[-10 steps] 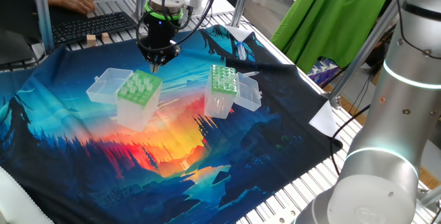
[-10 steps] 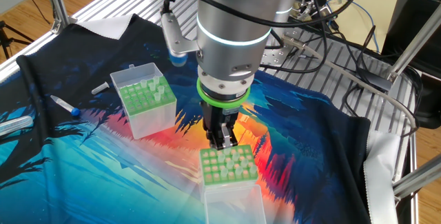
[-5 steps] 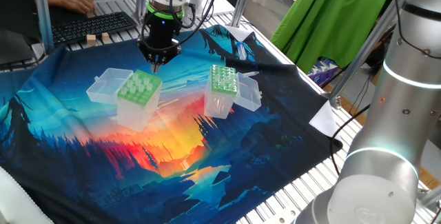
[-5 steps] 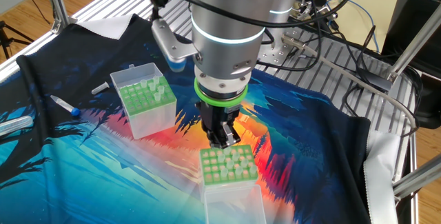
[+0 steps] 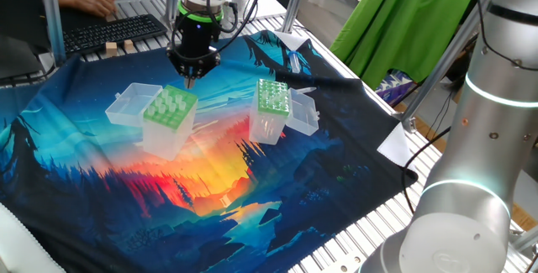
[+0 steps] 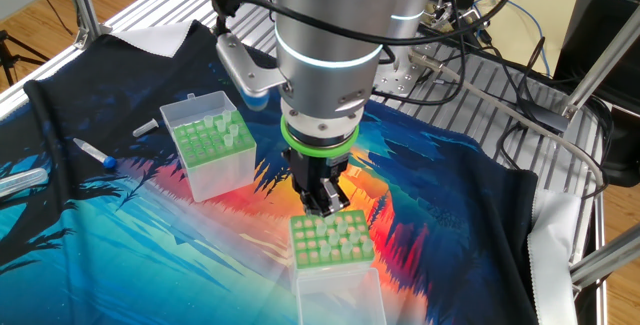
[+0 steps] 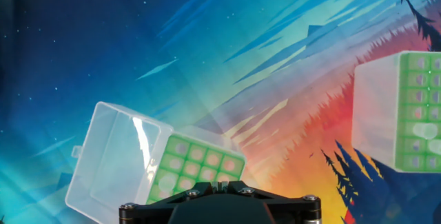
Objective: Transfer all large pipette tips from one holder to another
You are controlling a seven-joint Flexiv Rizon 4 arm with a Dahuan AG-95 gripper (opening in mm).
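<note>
End effector (image 5: 190, 78) pressed together above the wide-holed holder (image 5: 168, 109), fingertips hidden in hand view, which crops the second box (image 7: 406, 110); can't tell if it's pinching a tip.

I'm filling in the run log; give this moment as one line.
gripper: shut, empty, pointing down | over: clear plastic box with wide-holed light-green top | narrower clear box, darker-green dotted top: apart

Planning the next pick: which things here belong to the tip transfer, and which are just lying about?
Job:
- gripper, shut
- wide-holed box under it
- fine-holed box
- tips, what seem to be a few standing in that box

Lying about:
- blue-capped tube
- keyboard
- wooden blocks
- green cloth
</note>
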